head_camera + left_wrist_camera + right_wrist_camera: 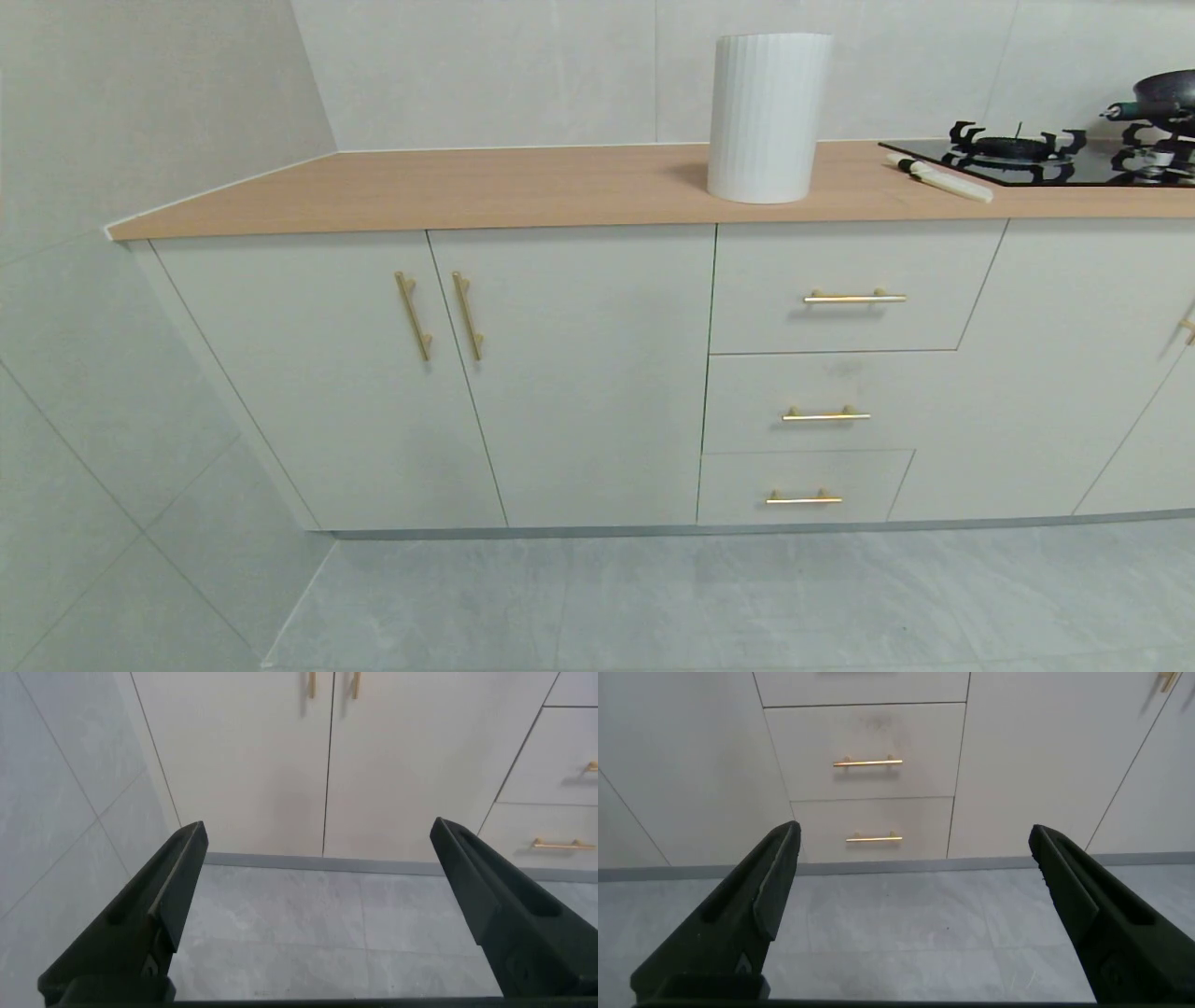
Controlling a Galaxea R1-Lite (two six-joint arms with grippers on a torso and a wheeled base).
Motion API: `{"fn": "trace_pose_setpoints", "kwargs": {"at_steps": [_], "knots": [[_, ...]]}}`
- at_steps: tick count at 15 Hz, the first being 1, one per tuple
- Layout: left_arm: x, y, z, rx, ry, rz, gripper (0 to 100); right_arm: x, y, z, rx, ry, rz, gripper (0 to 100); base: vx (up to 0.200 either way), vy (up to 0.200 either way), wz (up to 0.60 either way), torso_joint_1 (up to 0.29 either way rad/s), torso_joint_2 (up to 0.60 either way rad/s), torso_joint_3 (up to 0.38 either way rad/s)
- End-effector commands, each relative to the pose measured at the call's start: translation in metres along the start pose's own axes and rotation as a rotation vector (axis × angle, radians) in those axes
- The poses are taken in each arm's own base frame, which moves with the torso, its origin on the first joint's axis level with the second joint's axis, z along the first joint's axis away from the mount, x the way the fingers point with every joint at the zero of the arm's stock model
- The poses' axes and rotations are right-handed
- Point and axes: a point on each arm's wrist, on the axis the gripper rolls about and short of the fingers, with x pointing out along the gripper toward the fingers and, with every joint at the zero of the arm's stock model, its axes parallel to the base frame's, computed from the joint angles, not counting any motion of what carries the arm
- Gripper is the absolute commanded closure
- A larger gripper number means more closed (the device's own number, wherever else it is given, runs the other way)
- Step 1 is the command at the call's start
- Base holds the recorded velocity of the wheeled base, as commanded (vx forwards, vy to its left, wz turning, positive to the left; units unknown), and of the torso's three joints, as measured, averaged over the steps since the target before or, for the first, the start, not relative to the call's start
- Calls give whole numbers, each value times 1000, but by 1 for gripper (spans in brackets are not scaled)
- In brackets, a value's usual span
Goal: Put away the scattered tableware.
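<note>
A pale utensil with a dark handle end (938, 178) lies on the wooden countertop (467, 187), beside the black hob (1046, 161). A tall white ribbed container (768, 117) stands on the counter to its left. My left gripper (318, 849) is open and empty, held low over the grey floor in front of the double cabinet doors (327, 756). My right gripper (915, 849) is also open and empty, low in front of the drawers (868, 751).
The pale cabinet front has two doors with gold handles (439, 313) and three drawers (840, 299) with gold bar handles. A dark pan (1162, 93) sits on the hob at the far right. A tiled wall (112, 327) closes the left side. Grey floor tiles (700, 597) lie before the cabinet.
</note>
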Motion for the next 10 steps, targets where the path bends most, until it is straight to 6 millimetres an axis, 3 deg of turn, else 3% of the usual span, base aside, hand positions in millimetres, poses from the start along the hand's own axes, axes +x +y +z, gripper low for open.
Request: {"fn": "trace_pose_setpoints", "kwargs": {"at_steps": [1,10], "knots": [[0,0,0,-1,1,1,0,0,0,0,1,5,0,0,0,0,0,0,0,0],[0,0,0,-3,2,1,0,0,0,0,1,5,0,0,200,0,0,4,-1,2]]}}
